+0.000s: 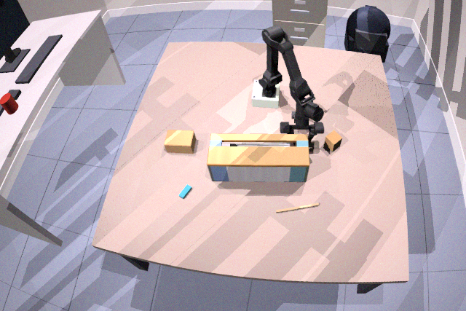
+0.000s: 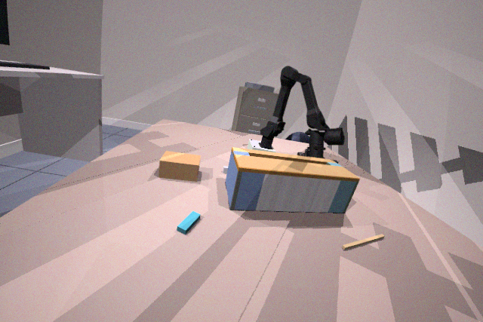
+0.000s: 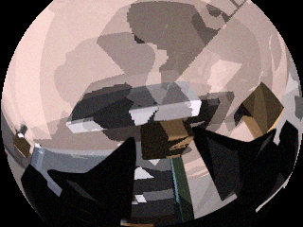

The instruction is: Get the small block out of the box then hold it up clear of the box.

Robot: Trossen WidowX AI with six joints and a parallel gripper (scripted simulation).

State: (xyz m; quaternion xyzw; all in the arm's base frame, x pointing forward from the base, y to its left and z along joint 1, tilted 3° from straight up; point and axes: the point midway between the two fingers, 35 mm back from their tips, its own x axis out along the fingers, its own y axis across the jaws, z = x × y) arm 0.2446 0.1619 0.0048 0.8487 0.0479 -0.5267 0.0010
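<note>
The box (image 1: 259, 155) (image 2: 294, 191) stands upright with an orange rim, a clear front, a blue left end and a teal right end. Its pale shelf (image 1: 263, 145) shows through the top slot. My gripper (image 3: 164, 136) is low at the box's back right corner, partly hidden by the box in the top and exterior views. Its fingers are apart. In the wrist view a small orange-brown block (image 3: 158, 141) shows between the fingertips, beside a white strip (image 3: 180, 110). I cannot tell whether either finger touches it. In the top and exterior views this block is hidden.
An orange cube (image 1: 333, 140) (image 3: 261, 111) stands close right of the gripper. A larger orange block (image 1: 180, 142) (image 2: 179, 166) stands left of the box. A cyan slab (image 1: 185, 191) (image 2: 189, 222) and a thin wooden stick (image 1: 297, 207) (image 2: 363, 242) lie in front of the box.
</note>
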